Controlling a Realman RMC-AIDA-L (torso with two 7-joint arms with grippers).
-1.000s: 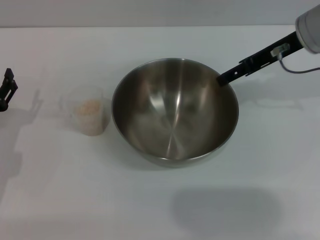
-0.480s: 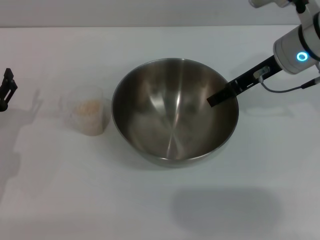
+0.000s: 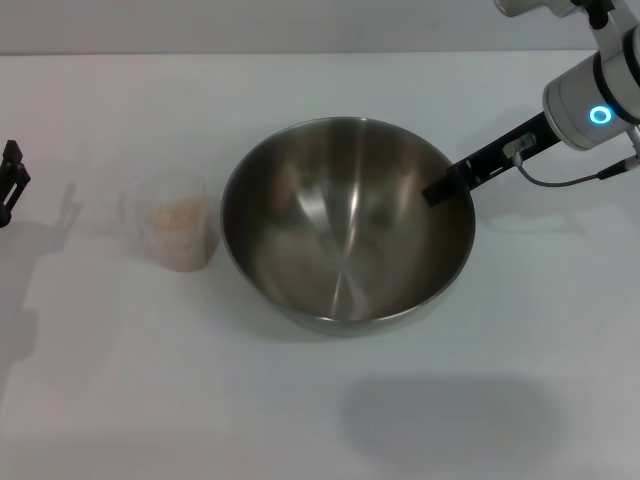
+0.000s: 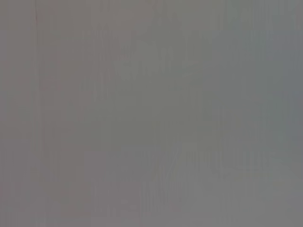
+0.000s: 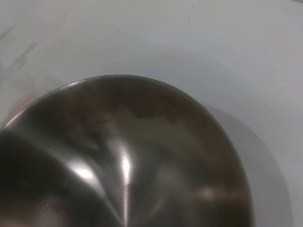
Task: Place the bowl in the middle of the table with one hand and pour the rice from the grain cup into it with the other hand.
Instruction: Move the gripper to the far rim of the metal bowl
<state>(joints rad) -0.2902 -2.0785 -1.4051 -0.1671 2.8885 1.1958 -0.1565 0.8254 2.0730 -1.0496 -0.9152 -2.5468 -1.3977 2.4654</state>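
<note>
The large steel bowl (image 3: 345, 240) stands upright near the middle of the white table (image 3: 300, 410). In the right wrist view its shiny inside (image 5: 128, 165) is seen from close up and holds nothing. My right gripper (image 3: 445, 185) reaches in from the upper right, and its dark tip lies across the bowl's right rim, just inside. Left of the bowl and apart from it stands the clear grain cup (image 3: 178, 228), upright, with pale rice (image 3: 178, 212) in it. My left gripper (image 3: 10, 182) sits at the far left edge, away from the cup. The left wrist view shows only plain grey.
The right arm's white wrist with a blue light (image 3: 598, 108) hangs over the table's back right corner. The table's far edge (image 3: 300, 53) runs along the top of the head view. A broad shadow lies on the table in front of the bowl.
The right arm swung into view and its tip slid from the bowl's rim down inside and stayed there. The bowl shifted very slightly left. The cup and left gripper stayed put.
</note>
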